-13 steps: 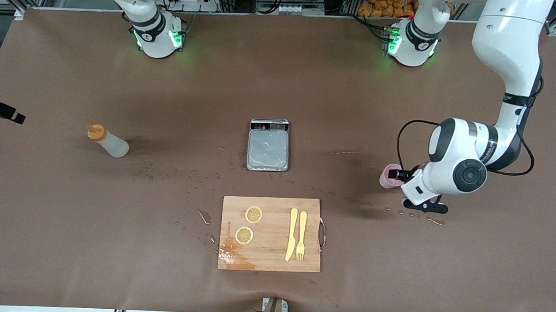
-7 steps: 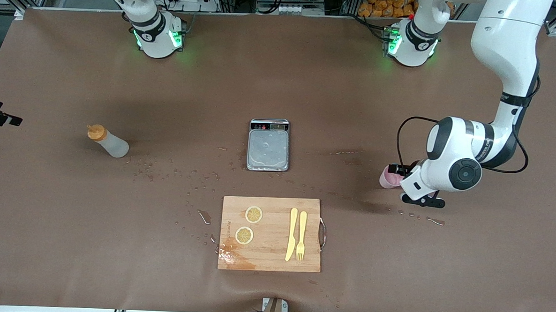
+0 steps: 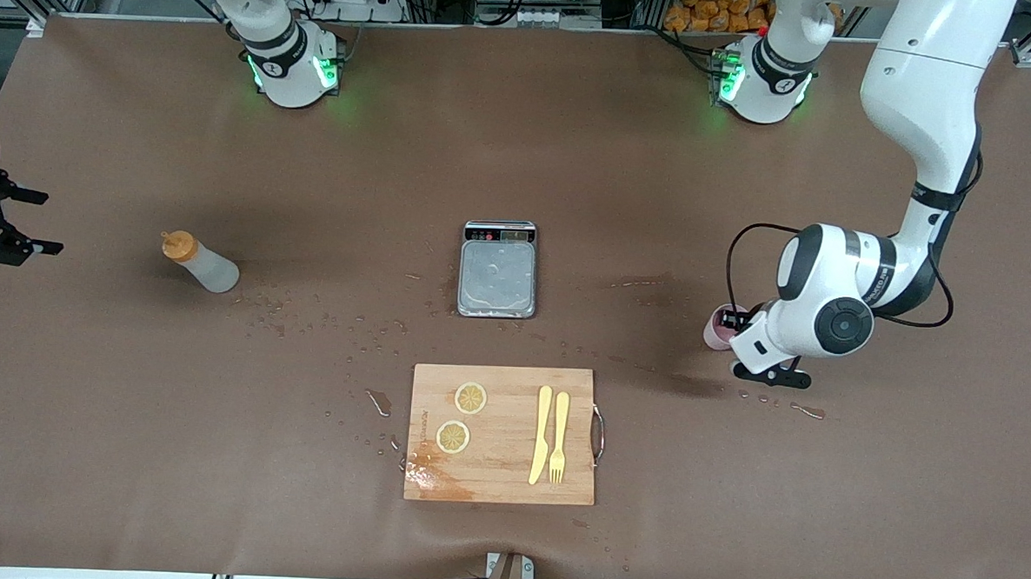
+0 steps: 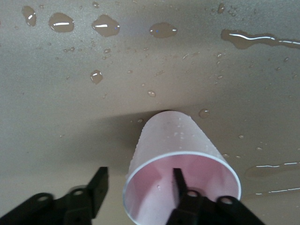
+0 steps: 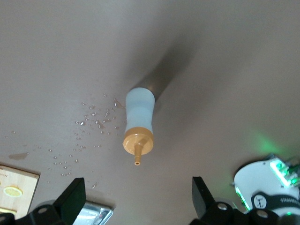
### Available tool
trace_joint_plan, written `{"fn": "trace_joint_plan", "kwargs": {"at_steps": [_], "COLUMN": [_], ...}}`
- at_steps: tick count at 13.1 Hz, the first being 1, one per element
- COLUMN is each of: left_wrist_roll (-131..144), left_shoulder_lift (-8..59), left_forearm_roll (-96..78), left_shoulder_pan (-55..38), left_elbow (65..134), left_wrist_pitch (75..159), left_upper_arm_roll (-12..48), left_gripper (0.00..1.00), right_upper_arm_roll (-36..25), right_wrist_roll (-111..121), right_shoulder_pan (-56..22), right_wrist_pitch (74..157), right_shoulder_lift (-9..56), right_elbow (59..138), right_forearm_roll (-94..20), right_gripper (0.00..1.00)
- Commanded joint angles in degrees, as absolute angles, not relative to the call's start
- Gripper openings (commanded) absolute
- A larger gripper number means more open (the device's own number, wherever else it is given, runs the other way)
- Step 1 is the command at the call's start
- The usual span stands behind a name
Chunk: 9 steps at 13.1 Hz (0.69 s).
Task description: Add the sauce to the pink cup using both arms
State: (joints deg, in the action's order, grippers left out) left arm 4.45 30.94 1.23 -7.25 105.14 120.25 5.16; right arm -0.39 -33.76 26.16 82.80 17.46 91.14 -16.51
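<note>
The pink cup [image 3: 719, 328] stands upright toward the left arm's end of the table. My left gripper [image 3: 752, 348] is low at the cup and open. In the left wrist view the left gripper [image 4: 138, 180] straddles the wall of the pink cup [image 4: 173, 140], with one finger inside the cup and the other outside. The sauce bottle [image 3: 201, 263] stands toward the right arm's end. My right gripper [image 3: 40, 223] is open and empty, apart from the bottle. In the right wrist view the bottle [image 5: 139, 117] lies ahead of the right gripper [image 5: 136, 194], orange nozzle toward the camera.
A steel kitchen scale [image 3: 500, 233] sits mid-table. Nearer the front camera lies a wooden cutting board [image 3: 507, 472] with two lemon slices [image 3: 471, 398], a yellow knife [image 3: 542, 434] and a fork [image 3: 559, 438]. Water drops dot the brown table [image 3: 305, 324].
My left gripper has shifted closer onto the cup, toward the middle of the table. My right gripper has turned at the table's edge, and both its fingers now show.
</note>
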Motion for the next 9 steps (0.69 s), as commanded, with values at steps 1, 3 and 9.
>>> {"fn": "trace_joint_plan", "kwargs": {"at_steps": [1,3,9], "left_wrist_roll": [4.4,4.4,5.0], "left_shoulder_lift": [30.6,30.3,27.4], "left_forearm_roll": [3.0,3.0,2.4], "left_shoulder_pan": [-7.4,-7.3,-7.2], "left_elbow": [105.1,104.6,101.0], "left_wrist_pitch": [120.8,120.8,120.2], "left_upper_arm_roll": [5.2,5.2,5.3], "left_gripper": [0.0,0.0,0.0], "right_upper_arm_roll": [0.5,0.5,0.5], "right_wrist_roll": [-35.4,-35.5,-38.5], "right_shoulder_pan": [30.2,32.8,35.4], "right_wrist_pitch": [78.1,75.8,75.8], "right_shoulder_lift": [21.7,25.3,31.8], "right_elbow": [90.5,90.6,91.6], "right_forearm_roll": [-22.1,-27.6,-31.4], "right_gripper": [1.0,1.0,1.0]}}
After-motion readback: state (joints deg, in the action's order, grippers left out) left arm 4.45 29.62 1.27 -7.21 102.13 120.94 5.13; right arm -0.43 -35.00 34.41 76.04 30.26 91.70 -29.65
